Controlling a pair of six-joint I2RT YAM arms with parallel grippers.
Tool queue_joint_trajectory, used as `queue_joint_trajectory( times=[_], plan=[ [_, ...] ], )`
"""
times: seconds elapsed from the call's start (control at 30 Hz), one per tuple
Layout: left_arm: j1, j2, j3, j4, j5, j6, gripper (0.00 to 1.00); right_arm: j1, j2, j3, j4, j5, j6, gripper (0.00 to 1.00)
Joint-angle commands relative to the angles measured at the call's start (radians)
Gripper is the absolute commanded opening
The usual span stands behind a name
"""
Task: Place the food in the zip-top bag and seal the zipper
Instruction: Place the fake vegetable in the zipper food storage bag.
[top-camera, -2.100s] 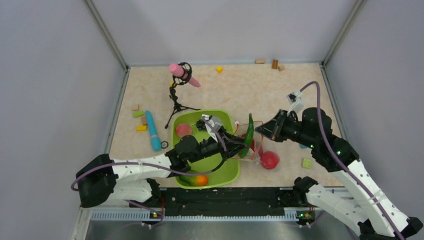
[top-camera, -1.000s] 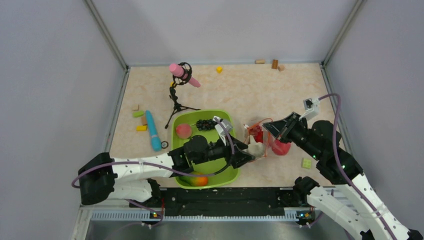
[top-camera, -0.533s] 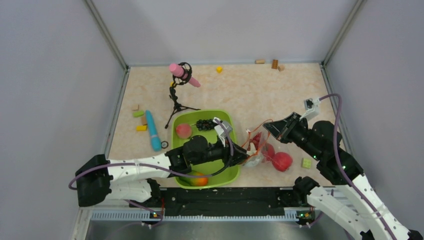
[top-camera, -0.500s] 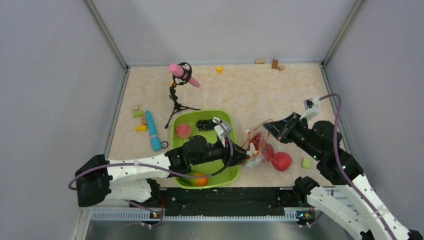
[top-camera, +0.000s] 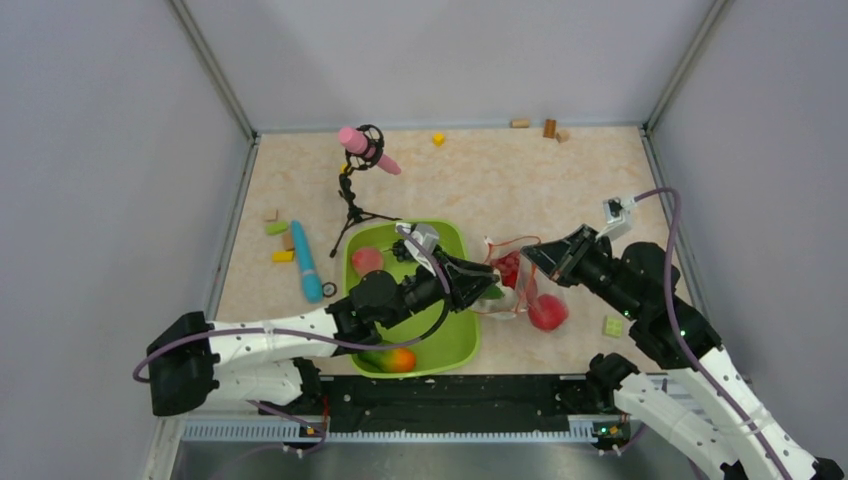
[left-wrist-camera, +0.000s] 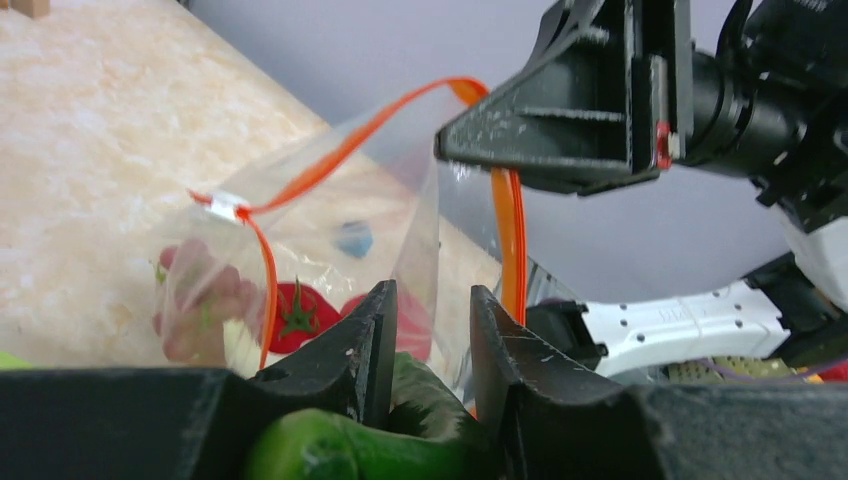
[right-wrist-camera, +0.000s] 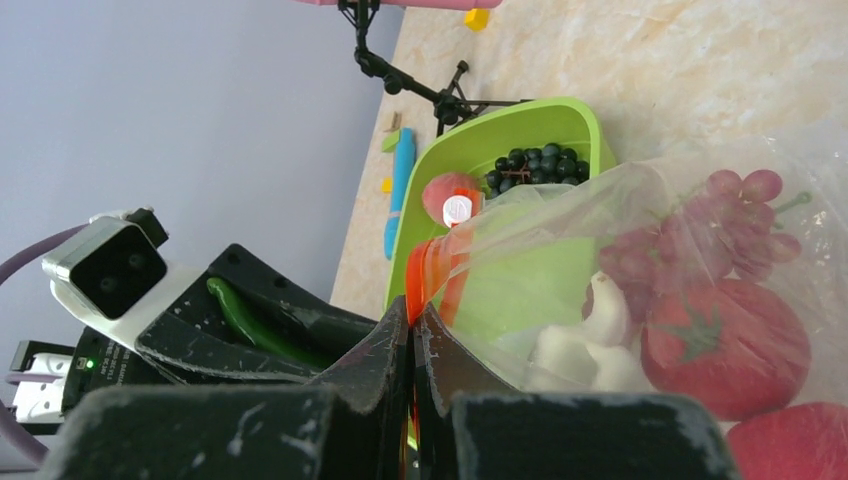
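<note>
My right gripper is shut on the orange-red zipper and holds the clear zip-top bag up with its mouth open. A tomato, a white piece and purple grapes lie inside it. My left gripper is shut on a green cucumber right at the bag's mouth. A red round fruit lies at the bag's right side. A peach, dark grapes and an orange-green piece lie in the green tray.
A microphone stand with a pink head stands behind the tray. A light-blue stick and small blocks lie to the left. A green block lies at the right, and more blocks lie at the back wall.
My left gripper has moved up and back from the front of the bag, holding the cucumber. The bag and the red round fruit have shifted a little left.
</note>
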Motion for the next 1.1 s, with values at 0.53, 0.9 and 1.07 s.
queue_joint_trajectory(
  times=[0.53,0.9,1.07],
  plan=[
    [-0.006,0.370,0.016,0.581,-0.006,-0.028,0.05,0.000,-0.007,-0.033,0.213,-0.110,0.103,0.00],
    [-0.017,0.319,0.148,0.190,-0.015,0.014,0.72,-0.001,-0.013,-0.037,0.196,-0.081,0.093,0.00],
    [-0.019,0.287,0.182,0.011,-0.009,0.015,0.73,0.000,-0.016,-0.033,0.166,-0.053,0.073,0.00]
  ],
)
